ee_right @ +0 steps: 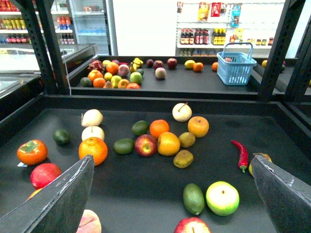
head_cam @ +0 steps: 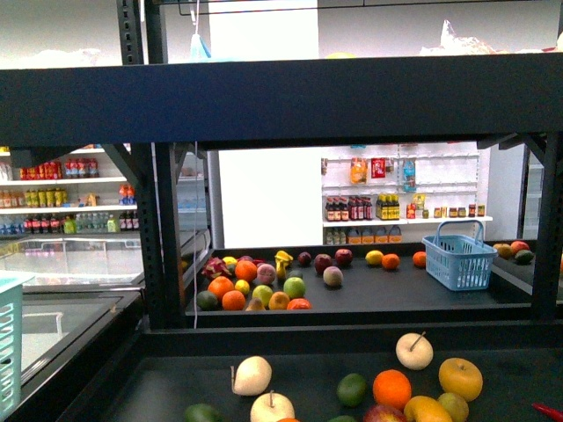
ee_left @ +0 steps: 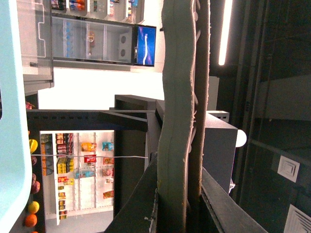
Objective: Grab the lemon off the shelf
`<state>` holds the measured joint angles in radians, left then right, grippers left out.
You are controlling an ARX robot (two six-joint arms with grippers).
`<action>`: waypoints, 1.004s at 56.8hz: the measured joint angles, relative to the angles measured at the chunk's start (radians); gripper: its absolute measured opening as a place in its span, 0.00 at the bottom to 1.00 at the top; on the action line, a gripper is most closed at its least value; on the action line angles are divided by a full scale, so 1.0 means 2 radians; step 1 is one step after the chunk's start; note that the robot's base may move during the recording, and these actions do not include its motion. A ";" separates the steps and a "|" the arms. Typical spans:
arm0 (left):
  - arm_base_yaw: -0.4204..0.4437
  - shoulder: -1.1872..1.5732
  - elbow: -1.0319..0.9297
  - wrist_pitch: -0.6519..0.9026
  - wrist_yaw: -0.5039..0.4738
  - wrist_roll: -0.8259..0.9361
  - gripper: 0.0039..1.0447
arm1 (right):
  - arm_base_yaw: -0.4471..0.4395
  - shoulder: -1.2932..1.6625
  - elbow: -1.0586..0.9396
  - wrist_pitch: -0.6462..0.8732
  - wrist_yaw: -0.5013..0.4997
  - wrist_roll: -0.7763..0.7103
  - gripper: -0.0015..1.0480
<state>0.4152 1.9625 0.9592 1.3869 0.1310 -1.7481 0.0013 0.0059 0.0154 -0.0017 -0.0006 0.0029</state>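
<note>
The lemon (ee_right: 168, 143), a smooth yellow oval, lies on the near deck of the black shelf (ee_right: 146, 189) between a red apple (ee_right: 146, 144) and a dull knobbly fruit (ee_right: 183, 158). In the front view the lemon (head_cam: 427, 410) sits at the bottom edge, under the shelf's upper deck (head_cam: 352, 97). My right gripper (ee_right: 171, 162) is open and empty, hovering above the deck just short of the lemon. My left gripper (ee_left: 194, 48) is shut on the handle of the pale teal basket and points up and away from the fruit. Neither arm shows in the front view.
A green apple (ee_right: 222, 197), a dark green fruit (ee_right: 193, 198) and a red chili (ee_right: 241, 154) lie close to my right gripper. Oranges, pears and apples are scattered on the deck. A blue basket (head_cam: 459, 257) stands on the far deck. A pale teal basket (head_cam: 9, 343) is at the left.
</note>
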 joint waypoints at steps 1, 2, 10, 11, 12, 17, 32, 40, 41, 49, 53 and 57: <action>0.000 0.000 0.000 0.000 0.000 -0.001 0.12 | 0.000 0.000 0.000 0.000 0.000 0.000 0.93; 0.001 0.001 0.000 0.000 0.000 -0.001 0.12 | 0.000 0.000 0.000 0.000 0.000 0.000 0.93; 0.002 0.001 0.000 0.000 0.000 -0.003 0.12 | 0.000 0.000 0.000 0.000 0.000 0.000 0.93; 0.002 0.001 0.000 0.000 0.000 -0.003 0.14 | 0.000 0.000 0.000 0.000 0.000 0.000 0.93; 0.002 0.001 0.000 0.001 0.000 -0.002 0.19 | 0.000 0.000 0.000 0.000 0.000 0.000 0.93; 0.003 0.001 0.000 0.002 0.001 -0.002 0.42 | 0.000 0.000 0.000 0.000 0.000 0.000 0.93; 0.003 0.001 0.000 0.002 0.002 -0.002 0.88 | 0.000 0.000 0.000 0.000 0.000 0.000 0.93; 0.003 0.001 0.000 0.002 0.004 -0.002 0.91 | 0.000 0.000 0.000 0.000 0.000 0.000 0.93; 0.003 0.001 0.000 0.002 0.005 -0.002 0.91 | 0.000 0.000 0.000 0.000 0.000 0.000 0.93; 0.003 0.001 -0.002 0.002 0.016 0.001 0.92 | 0.000 0.000 0.000 0.000 0.000 0.000 0.93; 0.003 -0.001 -0.008 0.002 0.026 0.006 0.93 | 0.000 0.000 0.000 0.000 0.000 0.000 0.93; 0.009 -0.014 -0.030 0.002 0.054 0.029 0.93 | 0.000 0.000 0.000 0.000 0.000 0.000 0.93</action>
<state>0.4335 1.9339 0.9001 1.3911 0.2398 -1.6897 0.0013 0.0059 0.0154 -0.0017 -0.0006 0.0029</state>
